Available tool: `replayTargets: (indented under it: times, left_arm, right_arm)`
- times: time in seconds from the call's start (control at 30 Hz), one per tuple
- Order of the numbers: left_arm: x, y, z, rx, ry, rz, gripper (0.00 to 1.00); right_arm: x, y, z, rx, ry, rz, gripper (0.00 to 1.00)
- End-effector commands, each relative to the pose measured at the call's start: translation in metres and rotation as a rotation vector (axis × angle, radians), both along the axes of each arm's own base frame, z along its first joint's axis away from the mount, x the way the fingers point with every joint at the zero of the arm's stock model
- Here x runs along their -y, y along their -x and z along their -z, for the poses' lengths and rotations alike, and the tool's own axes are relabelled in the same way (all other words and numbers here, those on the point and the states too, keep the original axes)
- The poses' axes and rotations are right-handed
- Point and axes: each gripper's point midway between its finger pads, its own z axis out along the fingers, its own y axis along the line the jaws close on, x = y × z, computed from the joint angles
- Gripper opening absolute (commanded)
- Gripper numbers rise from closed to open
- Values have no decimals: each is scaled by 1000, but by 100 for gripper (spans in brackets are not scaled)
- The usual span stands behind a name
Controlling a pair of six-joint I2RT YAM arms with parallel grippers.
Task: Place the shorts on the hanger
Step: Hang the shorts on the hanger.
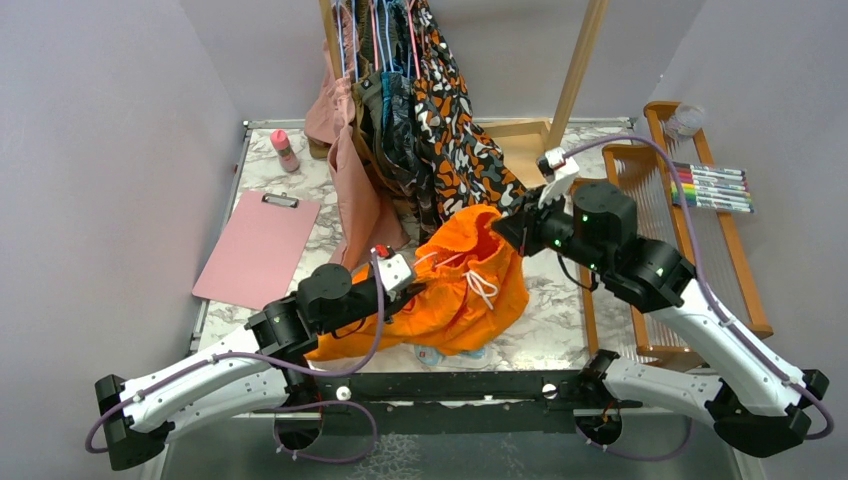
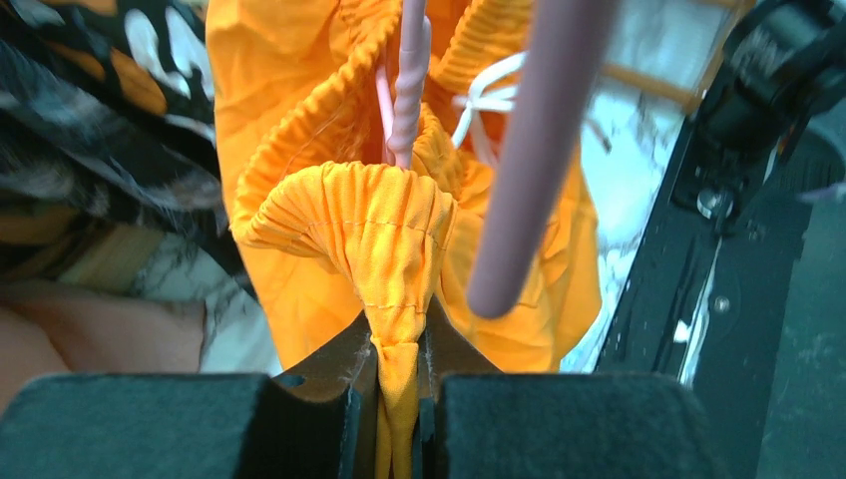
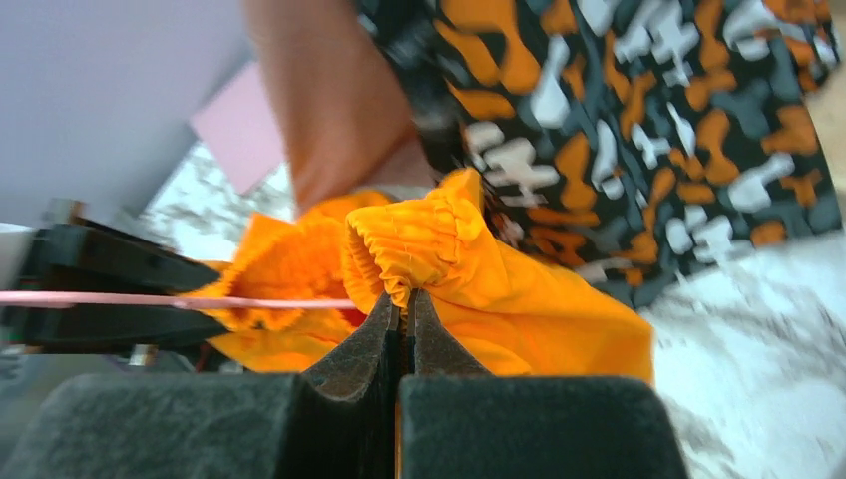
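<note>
The bright orange shorts (image 1: 470, 280) hang stretched between my two grippers above the table's middle, white drawstring (image 1: 482, 286) dangling. My left gripper (image 1: 412, 285) is shut on the gathered waistband (image 2: 384, 239). My right gripper (image 1: 508, 226) is shut on the waistband's other side (image 3: 409, 249). The thin pink wire hanger (image 2: 409, 80) runs into the waist opening in the left wrist view, and one wire of the hanger (image 3: 150, 299) reaches the shorts in the right wrist view. In the top view the hanger is partly hidden by the fabric.
A rack (image 1: 585, 60) at the back holds several hung garments, including a blotch-patterned one (image 1: 455, 130) and a dusty pink one (image 1: 350, 180). A pink clipboard (image 1: 258, 248) and small bottle (image 1: 285, 150) lie left. A wooden tray (image 1: 690, 230) with markers (image 1: 712, 187) stands right.
</note>
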Motion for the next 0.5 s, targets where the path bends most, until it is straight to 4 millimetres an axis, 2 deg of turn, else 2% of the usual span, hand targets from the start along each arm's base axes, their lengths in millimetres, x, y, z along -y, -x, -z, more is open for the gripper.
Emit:
replayTargets:
  times: [0.0,0.1,0.17,0.2,0.23,0.37,0.47]
  left_arm:
    - [12,-4,-90,146,281,13,0]
    - [8,-5,-140,222,372,-1,0]
    - [5,-8,-152,238,395,-21,0]
    - [3,-10,-150,230,393,-38,0]
    - [2,-13,-143,207,383,-62,0]
    - [-8,-25,-92,73,331,-176,0]
    - [-14,-23,-67,-7,343,-213,0]
  right_arm:
    - [-24,24,-121,201,-223,-207,1]
    - [-27,49,-204,336,-352,-326,1]
    - [-26,63,-230,383,-417,-378,1]
    - [-26,64,-231,382,-430,-383,1]
    - [-28,62,-224,367,-427,-379,1]
    - [-34,32,-128,178,-311,-253,1]
    - [-32,26,-57,47,-245,-189,1]
